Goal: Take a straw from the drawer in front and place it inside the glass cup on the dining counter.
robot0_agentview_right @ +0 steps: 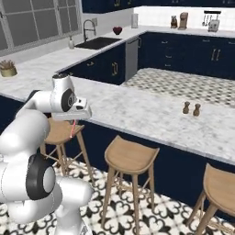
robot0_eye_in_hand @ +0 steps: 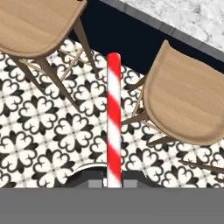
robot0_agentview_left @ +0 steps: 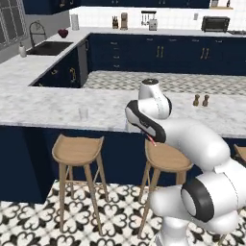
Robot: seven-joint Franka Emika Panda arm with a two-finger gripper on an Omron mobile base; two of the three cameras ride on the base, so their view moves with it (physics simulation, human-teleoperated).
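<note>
My gripper (robot0_eye_in_hand: 113, 183) is shut on the straw (robot0_eye_in_hand: 113, 118), a red-and-white striped stick that points straight down at the tiled floor between two stools. From the base, the straw's pink end (robot0_agentview_left: 152, 140) pokes out under the hand, just below the front edge of the dining counter (robot0_agentview_left: 48, 105). In the right base view the straw (robot0_agentview_right: 72, 129) hangs from the gripper (robot0_agentview_right: 74, 121) beside the same counter (robot0_agentview_right: 137, 110). The glass cup (robot0_agentview_left: 83, 113) stands upright on the counter, to the left of the hand and higher than it. The drawer is out of view.
Wooden stools (robot0_agentview_left: 77, 149) (robot0_agentview_left: 167, 156) (robot0_agentview_right: 131, 156) (robot0_agentview_right: 222, 183) line the counter's near side, one (robot0_agentview_right: 57, 131) right under the hand. Two small shakers (robot0_agentview_left: 201, 101) (robot0_agentview_right: 191, 109) stand on the counter to the right. Behind lie navy cabinets and a sink (robot0_agentview_left: 50, 47).
</note>
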